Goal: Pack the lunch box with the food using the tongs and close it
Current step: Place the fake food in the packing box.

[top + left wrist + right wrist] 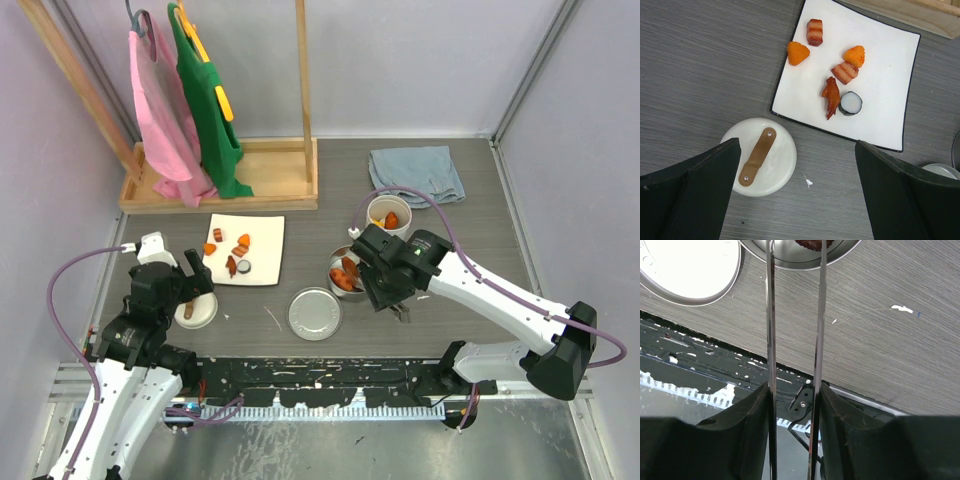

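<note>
The tongs run up the middle of the right wrist view, arms narrow and parallel, squeezed by the right gripper. Their tips reach over the steel tin at the top edge; whether they pinch a piece I cannot tell. Any release is best made low, over the tin's centre. Six pieces of food lie on the white plate, upper right of the left wrist view. The left gripper gapes wide over the white lid.

Your tongs mirror-polished metal, flat lid brushed steel, your bench matt grey woodgrain, plate glossy white, round lid smooth with leather-look strap
</note>
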### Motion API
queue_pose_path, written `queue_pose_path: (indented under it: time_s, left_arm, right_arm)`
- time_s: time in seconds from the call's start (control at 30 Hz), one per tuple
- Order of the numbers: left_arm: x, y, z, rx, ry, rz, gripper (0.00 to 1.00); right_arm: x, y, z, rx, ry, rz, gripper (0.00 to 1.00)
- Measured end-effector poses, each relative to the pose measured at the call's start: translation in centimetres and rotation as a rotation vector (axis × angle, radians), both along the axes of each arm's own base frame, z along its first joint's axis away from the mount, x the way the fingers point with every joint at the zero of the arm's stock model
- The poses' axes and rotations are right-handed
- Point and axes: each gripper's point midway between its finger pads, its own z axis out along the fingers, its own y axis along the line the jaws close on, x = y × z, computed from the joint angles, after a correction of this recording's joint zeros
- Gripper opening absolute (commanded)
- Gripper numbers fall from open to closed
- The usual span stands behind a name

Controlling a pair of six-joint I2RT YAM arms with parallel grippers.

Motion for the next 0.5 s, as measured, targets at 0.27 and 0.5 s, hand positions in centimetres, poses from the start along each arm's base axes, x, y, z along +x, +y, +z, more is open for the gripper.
queue_pose_path:
  time_s: [0.27,0.5]
  left_arm:
    - [0.0,0.0,0.0,0.0,0.0,0.0,0.98]
    - [0.0,0.0,0.0,0.0,0.0,0.0,0.98]
  right_arm:
    - [0.1,-0.3,0.1,-0.013,-0.007,0.007,0.47]
    - [0.7,0.1,1.0,0.006,-0.039,0.002,0.47]
